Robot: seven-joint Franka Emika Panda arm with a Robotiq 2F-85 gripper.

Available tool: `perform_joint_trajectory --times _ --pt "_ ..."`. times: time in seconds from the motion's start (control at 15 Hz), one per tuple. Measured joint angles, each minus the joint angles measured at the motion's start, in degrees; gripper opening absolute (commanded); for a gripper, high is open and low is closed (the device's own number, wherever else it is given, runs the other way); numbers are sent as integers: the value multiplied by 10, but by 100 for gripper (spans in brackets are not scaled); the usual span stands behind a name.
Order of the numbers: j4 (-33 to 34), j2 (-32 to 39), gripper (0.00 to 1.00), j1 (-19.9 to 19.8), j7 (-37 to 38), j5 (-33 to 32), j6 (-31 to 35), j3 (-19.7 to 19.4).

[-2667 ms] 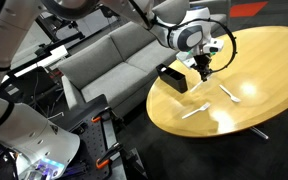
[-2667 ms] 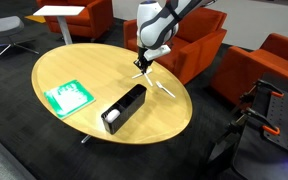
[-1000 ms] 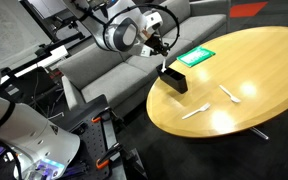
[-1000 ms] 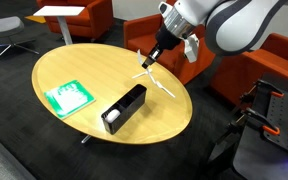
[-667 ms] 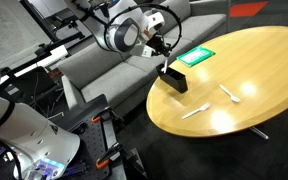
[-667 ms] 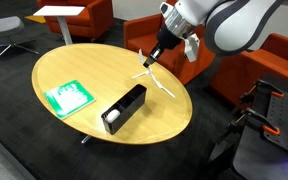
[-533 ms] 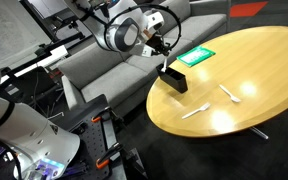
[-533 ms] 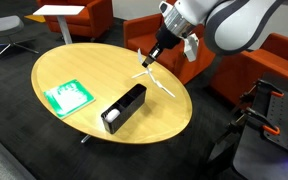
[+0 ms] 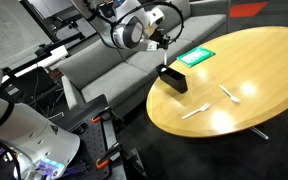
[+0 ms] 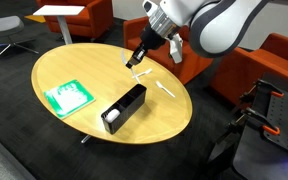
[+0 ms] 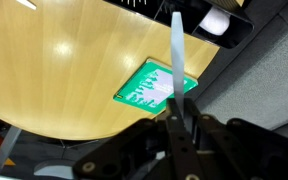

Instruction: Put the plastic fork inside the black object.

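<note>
White plastic fork [image 11: 177, 50] is held clamped between the jaws of the gripper [image 11: 179, 122], aloft near the black object [image 10: 124, 107]. Pickup is judged done; placement inside is not yet made.

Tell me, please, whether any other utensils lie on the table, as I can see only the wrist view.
Observer: Yes, one white utensil and another lie apart on the table.
Operator: Thank you. Is the fork touching the table?
Observer: No, the gripper holds the plastic fork up in the air, clear of the wood.
Operator: And where does the box sit overall?
Observer: The black object sits near the table's rim, on the side facing the grey sofa.
</note>
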Motion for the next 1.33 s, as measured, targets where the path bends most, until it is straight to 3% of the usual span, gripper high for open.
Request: perform_joint_trajectory --times 0.53,1.07,1.33 --pt "94 108 3 -39 -34 -56 0 40" --pt "149 192 3 -107 -56 -106 -3 102" --pt "166 221 3 -122 -68 -114 -9 114"
